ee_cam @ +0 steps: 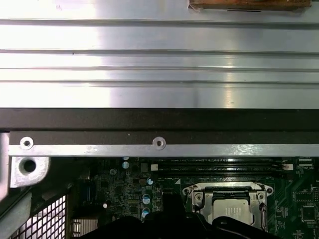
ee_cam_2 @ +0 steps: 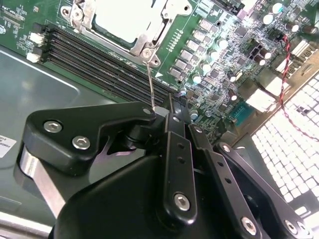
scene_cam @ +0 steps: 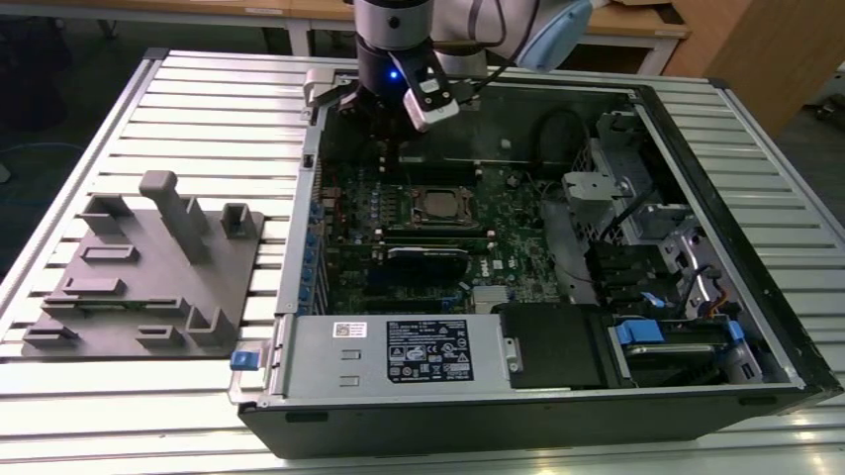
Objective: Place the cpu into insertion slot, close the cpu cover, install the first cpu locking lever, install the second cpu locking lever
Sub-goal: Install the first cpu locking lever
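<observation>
1. My black gripper (ee_cam_2: 167, 107) pinches the tip of the thin silvery wire locking lever (ee_cam_2: 150, 79), jaws pressed together.
2. The flat silvery-grey square cpu (ee_cam_2: 124, 20) lies on the green circuit board (ee_cam_2: 175, 30), beneath the closed silvery metal cover frame (ee_cam_2: 145, 42).

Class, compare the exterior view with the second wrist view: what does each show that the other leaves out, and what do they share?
Exterior view: the whole open computer case on the slatted table, with a grey fixture tray on the exterior view's left.
Second wrist view: a thin locking lever standing up from a corner of the cpu cover and reaching the black pincer.
Both: the pincer, the green circuit board, and the cpu lying under the cpu cover.
</observation>
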Robot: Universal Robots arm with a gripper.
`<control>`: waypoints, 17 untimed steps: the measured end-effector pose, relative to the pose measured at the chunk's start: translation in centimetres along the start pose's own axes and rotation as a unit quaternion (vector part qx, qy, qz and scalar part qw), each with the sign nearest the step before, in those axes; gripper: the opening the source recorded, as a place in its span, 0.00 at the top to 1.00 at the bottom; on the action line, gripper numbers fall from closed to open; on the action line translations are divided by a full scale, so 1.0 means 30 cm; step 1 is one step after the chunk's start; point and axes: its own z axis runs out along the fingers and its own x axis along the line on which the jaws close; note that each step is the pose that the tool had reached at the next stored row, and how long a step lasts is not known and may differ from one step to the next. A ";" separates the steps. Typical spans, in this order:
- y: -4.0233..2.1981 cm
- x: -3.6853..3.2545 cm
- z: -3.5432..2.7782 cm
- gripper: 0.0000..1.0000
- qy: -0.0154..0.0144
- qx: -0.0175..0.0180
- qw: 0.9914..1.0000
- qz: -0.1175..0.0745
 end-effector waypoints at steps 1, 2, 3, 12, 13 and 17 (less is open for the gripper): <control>0.000 -0.001 0.000 0.90 0.000 0.000 1.000 0.000; 0.000 -0.002 0.000 0.90 0.000 0.000 1.000 0.000; 0.001 -0.002 0.000 0.90 0.000 0.000 1.000 0.000; 0.001 -0.011 0.000 0.90 0.000 0.000 1.000 0.000; 0.001 -0.012 0.000 0.90 0.000 0.000 1.000 0.000; 0.001 -0.019 0.001 0.90 0.000 0.000 1.000 0.000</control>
